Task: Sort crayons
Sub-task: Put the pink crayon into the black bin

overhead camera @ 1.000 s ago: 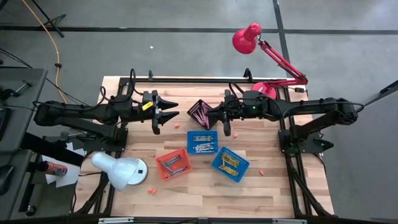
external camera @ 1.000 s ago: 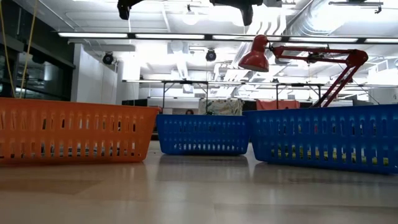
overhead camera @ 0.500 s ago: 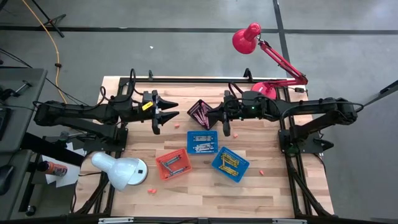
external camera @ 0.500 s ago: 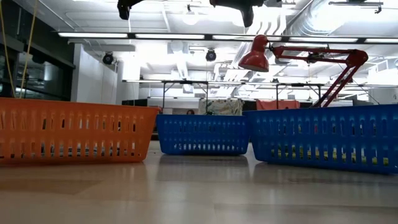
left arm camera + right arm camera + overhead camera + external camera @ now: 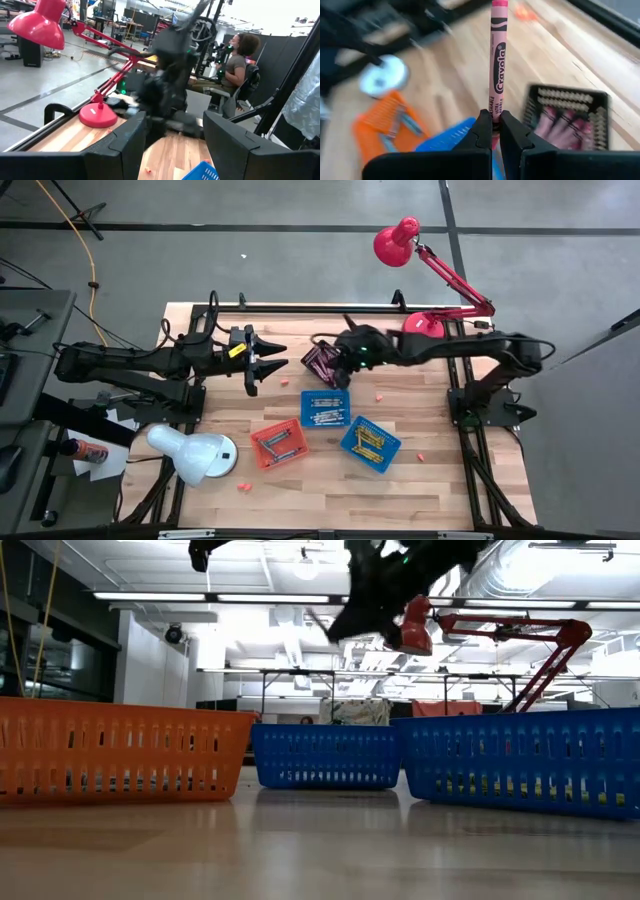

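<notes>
Near the table's far edge: your right claw [image 5: 492, 131] pinches a pink crayon [image 5: 497, 60] upright beside the black basket [image 5: 321, 360].
Left claw [image 5: 268, 358]: yours, partly open, empty.

Three baskets [image 5: 325, 408] sit mid-surface [image 5: 420, 490] in a row; a fourth basket [image 5: 320, 361] lies behind them (crayons [image 5: 279, 444] inside each), loose orange bits near the front.

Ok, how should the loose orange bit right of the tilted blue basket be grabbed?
Likely from straight above, pinching the loose orange bit at its middle, jaws set across its thin width. It lies flat on the bare table, apart from the tilted blue basket, so nothing blocks a top-down approach.
</notes>
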Tool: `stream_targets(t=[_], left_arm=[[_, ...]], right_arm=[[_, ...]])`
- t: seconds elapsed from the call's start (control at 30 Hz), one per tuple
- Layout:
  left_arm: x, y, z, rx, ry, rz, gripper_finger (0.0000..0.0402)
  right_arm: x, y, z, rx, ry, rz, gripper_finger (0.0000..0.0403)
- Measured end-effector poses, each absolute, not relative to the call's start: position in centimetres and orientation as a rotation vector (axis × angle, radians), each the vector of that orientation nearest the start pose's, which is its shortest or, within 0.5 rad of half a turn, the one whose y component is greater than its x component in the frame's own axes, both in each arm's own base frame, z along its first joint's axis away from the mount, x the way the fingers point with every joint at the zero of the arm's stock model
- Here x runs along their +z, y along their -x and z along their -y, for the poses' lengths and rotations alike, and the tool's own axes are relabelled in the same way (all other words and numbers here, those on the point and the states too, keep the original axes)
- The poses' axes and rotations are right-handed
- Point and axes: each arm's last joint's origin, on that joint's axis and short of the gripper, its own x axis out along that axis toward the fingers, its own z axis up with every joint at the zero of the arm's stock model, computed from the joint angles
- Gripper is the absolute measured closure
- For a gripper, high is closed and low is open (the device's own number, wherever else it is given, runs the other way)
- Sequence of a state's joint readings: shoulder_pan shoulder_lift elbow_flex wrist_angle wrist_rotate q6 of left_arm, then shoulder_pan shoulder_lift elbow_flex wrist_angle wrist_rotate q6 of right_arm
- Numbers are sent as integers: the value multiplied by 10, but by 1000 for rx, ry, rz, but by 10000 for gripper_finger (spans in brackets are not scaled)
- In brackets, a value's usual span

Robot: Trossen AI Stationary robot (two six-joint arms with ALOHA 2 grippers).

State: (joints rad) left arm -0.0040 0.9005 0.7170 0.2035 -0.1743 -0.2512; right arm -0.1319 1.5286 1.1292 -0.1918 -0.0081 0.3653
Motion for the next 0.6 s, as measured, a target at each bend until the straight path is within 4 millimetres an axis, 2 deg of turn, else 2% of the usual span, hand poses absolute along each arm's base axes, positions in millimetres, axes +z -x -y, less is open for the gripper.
stream_targets(t=[0.17,0.3,0.6], left_arm=[[327,-204,-4,167,252,41,216],[327,-204,-4,167,252,41,216],[327,-204,-4,167,252,41,216]], right_arm=[[257,-355,66,-288,-395,-749,402],[233,-366,79,-338,-416,-901,400],[189,-376,95,-396,-462,-1017,380]])
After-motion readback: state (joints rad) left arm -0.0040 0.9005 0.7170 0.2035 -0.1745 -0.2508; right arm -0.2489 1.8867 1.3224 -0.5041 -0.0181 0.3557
